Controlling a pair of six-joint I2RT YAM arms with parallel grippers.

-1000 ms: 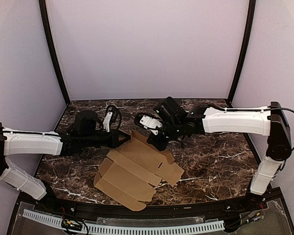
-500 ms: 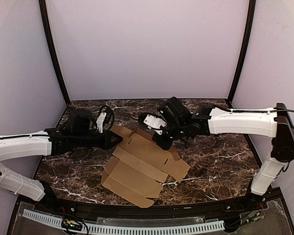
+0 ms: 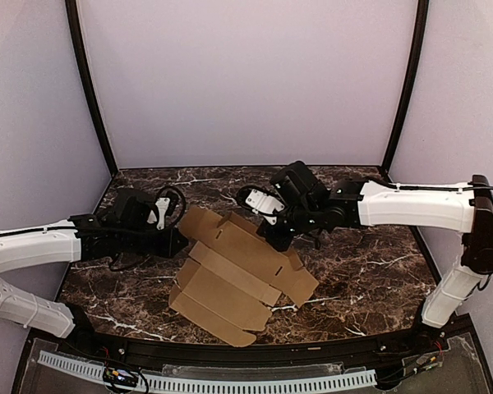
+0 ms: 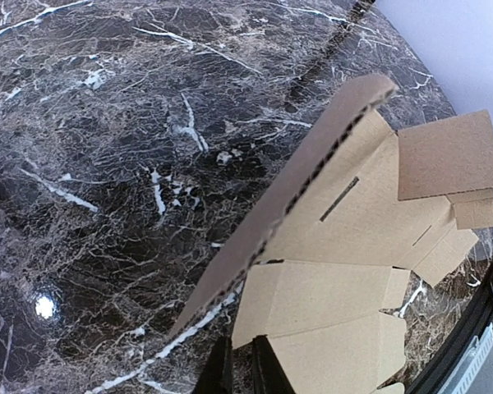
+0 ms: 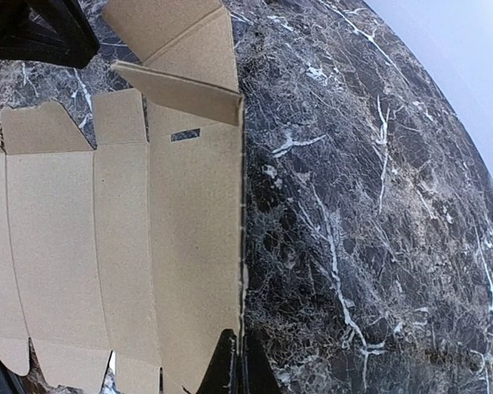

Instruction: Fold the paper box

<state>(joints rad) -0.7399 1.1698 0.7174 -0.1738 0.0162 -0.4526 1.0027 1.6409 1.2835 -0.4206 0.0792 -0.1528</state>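
Left end effector [image 3: 179,238] first: it lies low over the surface [image 3: 370,271], its tip just beside the left edge of the paper box [image 3: 234,275]. From its own wrist camera the two dark fingers [image 4: 220,373] stand only a sliver apart, with the nearest corner of the cardboard right ahead of them. Pinching or let go? Cannot tell from here.

Across to the middle now. The paper box is a brown die-cut sheet, unfolded, spread on a slant over the centre of the dark marble surface between the two arms. Its near panels lie flat toward the front edge. Its far left panel is tipped up off the marble, the corrugated edge showing and a narrow slot cut just inside it. Small flaps jut out along the sheet's sides.

And on the right, the right end effector [image 3: 279,240] comes in from the far right side, clenched. Its wrist camera shows the sheet's long edge running straight into the closed fingertips, so it is grasping the paper box at that far right edge. One flap at the far end stands up off the sheet.
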